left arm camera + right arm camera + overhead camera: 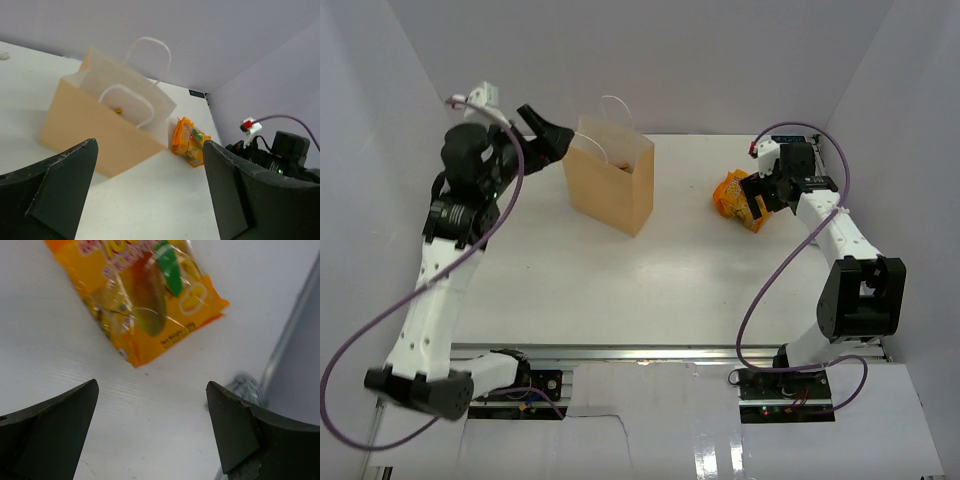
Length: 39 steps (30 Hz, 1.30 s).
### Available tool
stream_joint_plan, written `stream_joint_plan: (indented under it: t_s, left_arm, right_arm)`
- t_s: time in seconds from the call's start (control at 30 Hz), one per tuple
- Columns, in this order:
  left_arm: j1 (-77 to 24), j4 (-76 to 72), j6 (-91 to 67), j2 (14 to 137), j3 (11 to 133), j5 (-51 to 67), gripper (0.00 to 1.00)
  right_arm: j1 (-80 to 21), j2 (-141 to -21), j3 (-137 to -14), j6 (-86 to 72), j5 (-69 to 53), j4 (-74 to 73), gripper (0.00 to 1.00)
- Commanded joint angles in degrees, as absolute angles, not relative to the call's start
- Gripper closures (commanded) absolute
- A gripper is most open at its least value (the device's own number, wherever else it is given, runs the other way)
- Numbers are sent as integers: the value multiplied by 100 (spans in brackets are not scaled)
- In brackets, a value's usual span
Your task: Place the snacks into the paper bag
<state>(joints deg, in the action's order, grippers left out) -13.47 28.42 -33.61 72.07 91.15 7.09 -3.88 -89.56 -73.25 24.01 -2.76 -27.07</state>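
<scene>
Right hand (151, 390) spread wide near orange-yellow pouch (145, 295), its long axis lying diagonally.

You had the paper bag (610, 185) standing upright on the table (620, 290), left of centre and toward the far side, with one small packet (118, 110) showing inside it. The pouch (730, 193) lay flat on the table, well to the bag's right. Your left gripper (552, 130) hung just left of the bag's top, and your right gripper (760, 196) hung at the pouch's right side.
</scene>
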Motion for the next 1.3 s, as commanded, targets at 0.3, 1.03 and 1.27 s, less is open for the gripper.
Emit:
stream_joint_plan:
  t_s: [0.3,1.03,1.27]
  left_arm:
    - [-1354,2953,-4113,3446,5028,-316,4]
    - [-1345,3058,-4816,3085,4157,-9,4]
    - [-1345,3164,-4843,3076,4140,-9,4]
  right_arm:
    - [755,-9474,-7514,1073,2330,-3217,6]
    - [1415,-11469,-8025,694,1495,-2488,6]
    - [1547,-11707,-7876,852,898,-2452,31]
